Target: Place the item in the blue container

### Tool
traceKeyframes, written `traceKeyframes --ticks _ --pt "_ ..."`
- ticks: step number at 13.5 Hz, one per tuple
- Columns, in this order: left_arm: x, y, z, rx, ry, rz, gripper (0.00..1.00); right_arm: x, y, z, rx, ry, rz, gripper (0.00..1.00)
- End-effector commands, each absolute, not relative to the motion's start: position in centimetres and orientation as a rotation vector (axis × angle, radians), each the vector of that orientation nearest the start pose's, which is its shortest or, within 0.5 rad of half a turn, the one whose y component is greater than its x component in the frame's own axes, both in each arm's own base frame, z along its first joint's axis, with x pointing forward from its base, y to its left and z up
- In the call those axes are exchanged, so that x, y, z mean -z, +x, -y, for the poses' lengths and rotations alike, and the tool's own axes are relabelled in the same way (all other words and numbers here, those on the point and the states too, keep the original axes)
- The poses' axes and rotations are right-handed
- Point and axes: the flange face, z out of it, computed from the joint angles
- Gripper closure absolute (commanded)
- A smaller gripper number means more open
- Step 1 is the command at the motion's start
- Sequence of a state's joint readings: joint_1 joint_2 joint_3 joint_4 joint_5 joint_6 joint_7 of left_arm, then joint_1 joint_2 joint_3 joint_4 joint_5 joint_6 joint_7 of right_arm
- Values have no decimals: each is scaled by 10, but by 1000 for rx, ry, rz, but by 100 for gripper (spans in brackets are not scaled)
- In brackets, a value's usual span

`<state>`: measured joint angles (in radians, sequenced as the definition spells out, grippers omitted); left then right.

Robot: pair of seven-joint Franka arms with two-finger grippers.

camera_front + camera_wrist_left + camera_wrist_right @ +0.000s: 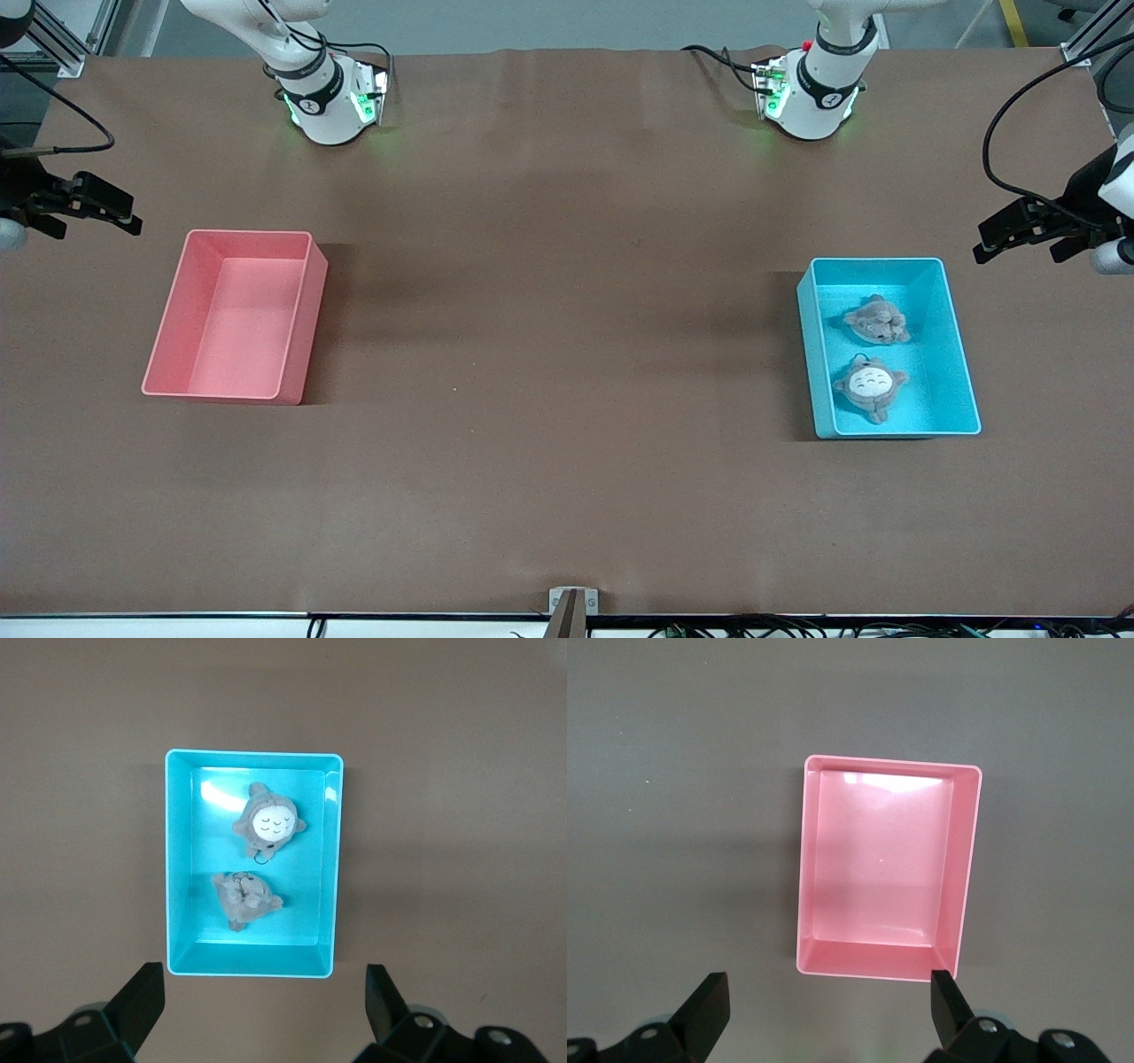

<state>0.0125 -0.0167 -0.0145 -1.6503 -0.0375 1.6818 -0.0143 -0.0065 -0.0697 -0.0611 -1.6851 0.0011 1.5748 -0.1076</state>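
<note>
Both plush toys (875, 321) are already lying in the blue container (966, 390) near the tabletop's left-arm edge, the left gripper (1019, 232) hanging closest with fingers released, the right gripper (89, 208) waiting, likewise released.

Rectangular plastic bins: two, namely one light blue rectangular plastic bin (966, 372) (180, 859) and one pink rectangular plastic bin (177, 310) (966, 877).
Small grey plush toys: two, one with a white face (870, 386) (268, 823) and one all grey-brown (877, 321) (244, 898), both in the light blue bin.
Robot arms: two.
Two-finger grippers: two, the left gripper (1019, 232) (266, 1005) and the right gripper (97, 206) (830, 1005), each with fingers spread apart.
</note>
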Motion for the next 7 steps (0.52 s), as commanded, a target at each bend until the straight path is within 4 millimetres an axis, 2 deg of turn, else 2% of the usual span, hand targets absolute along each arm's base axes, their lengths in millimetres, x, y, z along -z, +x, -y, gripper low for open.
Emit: traceKeyframes --ticks 1,7 --pt "-614 557 2 83 -3184 27 0 -614 521 33 -38 -3151 59 0" --pt "-624 552 1 115 -3181 14 0 -615 523 36 -9 -3153 55 0"
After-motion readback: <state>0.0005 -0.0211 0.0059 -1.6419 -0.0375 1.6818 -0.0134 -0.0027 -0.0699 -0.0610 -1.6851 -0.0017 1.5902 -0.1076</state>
